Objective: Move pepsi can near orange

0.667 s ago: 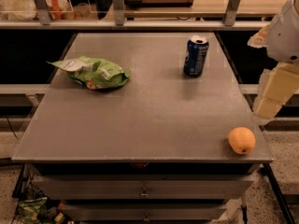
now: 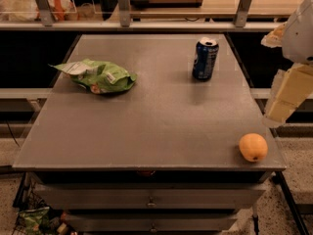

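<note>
The pepsi can (image 2: 205, 58) is dark blue with a silver top and stands upright at the far right of the grey table (image 2: 156, 126). The orange (image 2: 253, 147) lies at the table's near right corner, close to the front edge and well apart from the can. My gripper (image 2: 282, 106) hangs off the table's right edge, above and to the right of the orange and nearer to me than the can. It touches neither of them and holds nothing that I can see.
A crumpled green chip bag (image 2: 98, 76) lies at the far left of the table. A shelf with metal posts (image 2: 122, 6) runs behind the table. Drawers (image 2: 149, 199) sit under the tabletop.
</note>
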{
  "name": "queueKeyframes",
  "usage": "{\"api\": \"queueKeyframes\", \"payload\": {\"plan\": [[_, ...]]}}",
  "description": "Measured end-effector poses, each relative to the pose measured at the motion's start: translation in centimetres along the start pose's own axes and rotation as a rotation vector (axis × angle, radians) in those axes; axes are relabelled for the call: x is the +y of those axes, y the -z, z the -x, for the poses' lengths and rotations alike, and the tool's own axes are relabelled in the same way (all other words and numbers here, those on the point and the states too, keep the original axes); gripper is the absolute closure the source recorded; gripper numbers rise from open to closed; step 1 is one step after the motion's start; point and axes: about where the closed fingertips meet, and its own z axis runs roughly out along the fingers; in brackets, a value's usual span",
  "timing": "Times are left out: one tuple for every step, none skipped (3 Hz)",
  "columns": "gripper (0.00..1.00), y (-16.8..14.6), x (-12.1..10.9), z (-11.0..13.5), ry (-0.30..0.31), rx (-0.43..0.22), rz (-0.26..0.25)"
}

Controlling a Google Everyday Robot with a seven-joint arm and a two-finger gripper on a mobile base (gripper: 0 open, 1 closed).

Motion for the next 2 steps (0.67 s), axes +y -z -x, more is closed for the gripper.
{"api": "queueKeyframes", "payload": {"plan": [[0.00,-0.4,-2.5,0.0,-0.076,-0.059,-0.062],[0.00,-1.8,-6.2,0.3,-0.176,-0.147,-0.102]]}}
